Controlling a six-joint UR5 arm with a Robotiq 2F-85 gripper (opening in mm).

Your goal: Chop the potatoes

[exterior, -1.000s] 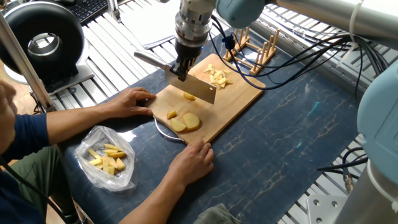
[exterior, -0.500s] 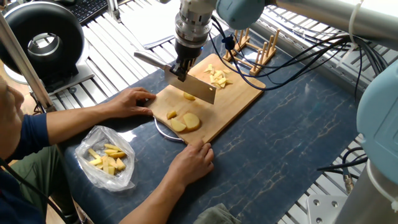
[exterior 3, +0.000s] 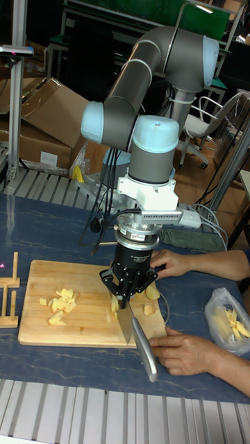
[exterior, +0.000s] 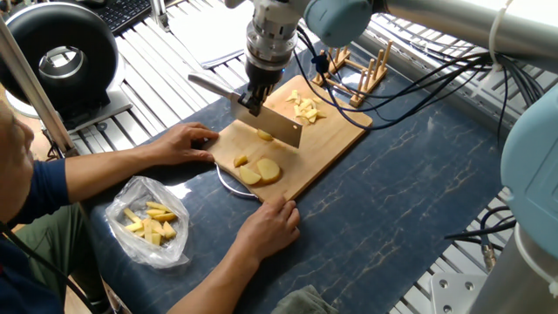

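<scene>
The fixed view is bright and unevenly lit, with glare at the upper left, with colours clear and edges mostly sharp. The knife blade (exterior: pixel 277 126) catches a pale sheen, and the plastic bag (exterior: pixel 150 220) shows small white glints. Soft, short shadows lie under the cutting board (exterior: pixel 336 139) on the dark table (exterior: pixel 410 192). The near robot arm at the right edge is large and blurred. The tall fixed view is dimmer and grainier, its background dark, while the arm's grey housing (exterior 3: pixel 151 163) is lit from the front.
</scene>
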